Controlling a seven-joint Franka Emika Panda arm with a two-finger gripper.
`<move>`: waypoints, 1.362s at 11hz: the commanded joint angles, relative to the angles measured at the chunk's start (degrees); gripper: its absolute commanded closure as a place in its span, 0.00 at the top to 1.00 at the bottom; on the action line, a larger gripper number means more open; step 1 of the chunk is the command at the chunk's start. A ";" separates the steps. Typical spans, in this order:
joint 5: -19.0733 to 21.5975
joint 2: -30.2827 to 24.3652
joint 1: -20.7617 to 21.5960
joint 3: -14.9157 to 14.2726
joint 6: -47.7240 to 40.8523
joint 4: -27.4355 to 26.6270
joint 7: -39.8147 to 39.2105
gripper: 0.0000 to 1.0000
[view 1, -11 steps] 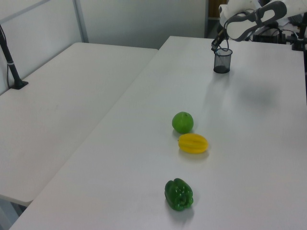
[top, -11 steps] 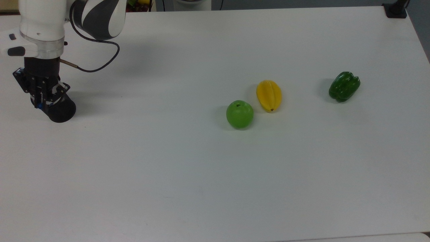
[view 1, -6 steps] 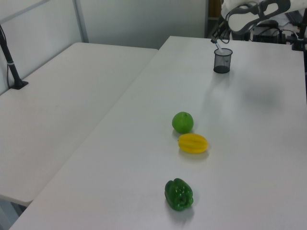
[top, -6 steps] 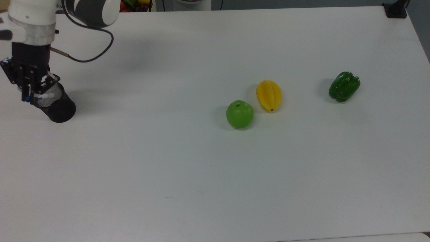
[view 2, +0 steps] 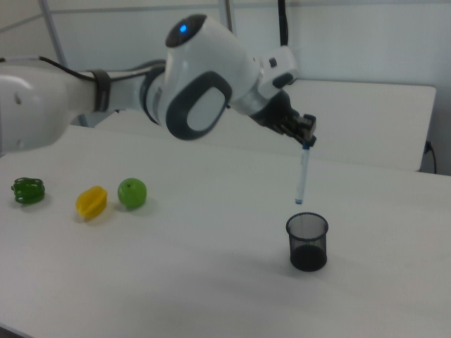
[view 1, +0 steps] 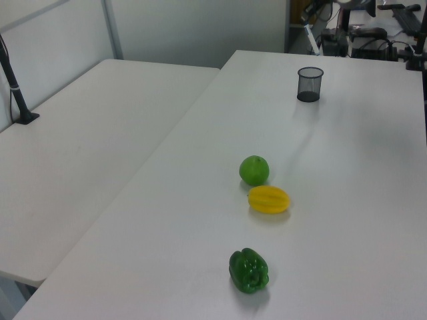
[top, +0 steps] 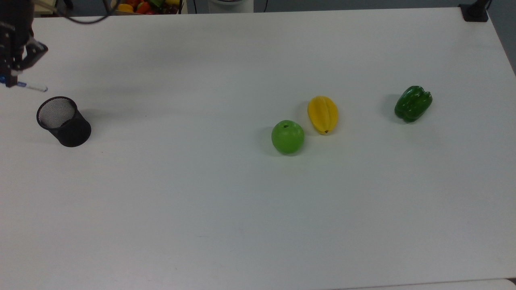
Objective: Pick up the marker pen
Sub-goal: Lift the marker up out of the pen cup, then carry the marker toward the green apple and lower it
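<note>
My gripper [view 2: 307, 140] is shut on the blue-capped top end of the marker pen [view 2: 302, 173]. The slim white pen hangs almost straight down from it. Its small blue tip sits just above the rim of the black mesh cup [view 2: 307, 241], clear of it. In the top view the gripper [top: 9, 81] is at the far left edge, with the marker pen [top: 32, 86] sticking out to the right, above the cup [top: 63, 121]. The left view has the marker pen [view 1: 311, 39] as a tilted white line above the cup [view 1: 309, 84].
A green apple [top: 287, 137], a yellow starfruit [top: 322, 114] and a green bell pepper [top: 413, 103] lie on the white table [top: 201, 209] toward the top view's right, far from the cup. Several coloured fruits [top: 141, 5] sit beyond the table's far edge.
The gripper rose from inside the mesh cup, drawing the marker pen up and out. The pen now hangs clear above the rim; the cup and the fruit stayed put.
</note>
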 commanded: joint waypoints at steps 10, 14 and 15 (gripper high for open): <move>3.88 -15.57 6.53 12.64 -41.11 -0.58 26.22 0.00; 2.93 -11.89 8.91 16.77 -41.02 -4.79 27.96 0.00; 2.13 -10.92 9.79 17.04 -40.15 -6.80 27.60 0.00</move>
